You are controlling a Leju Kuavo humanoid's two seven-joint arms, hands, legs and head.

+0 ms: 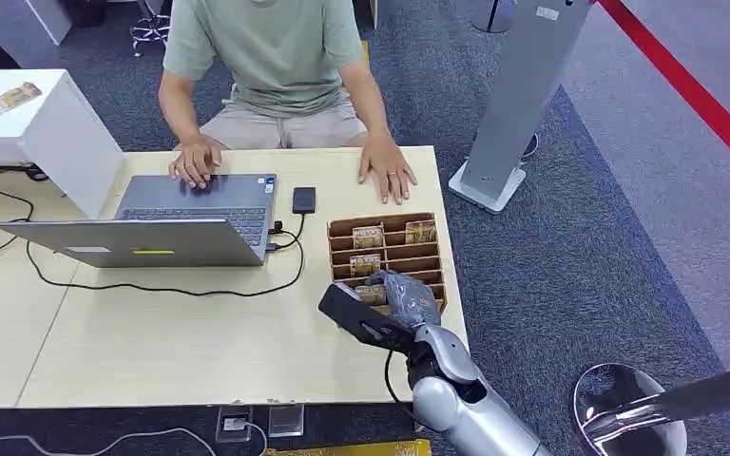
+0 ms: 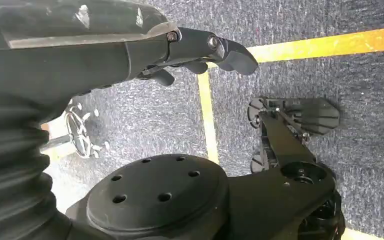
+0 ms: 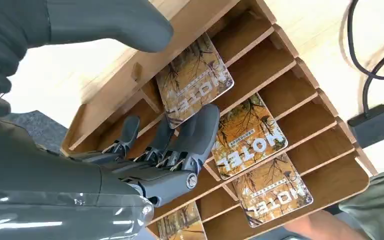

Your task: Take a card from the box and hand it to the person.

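Observation:
A wooden slotted card box stands at the table's right side, in front of the person. It holds several orange HOTEL cards. My right hand hovers over the box's near slots. In the right wrist view its dark fingers reach into the box and touch the lower edge of one card, while the thumb stays apart above the box's wall. Nothing is pinched. Three more cards lie in the slots beyond. My left hand hangs above the carpet, holding nothing.
An open laptop, a black device and a black cable lie left of the box. The person's hands rest on the laptop and on the table. A grey stand rises right of the table.

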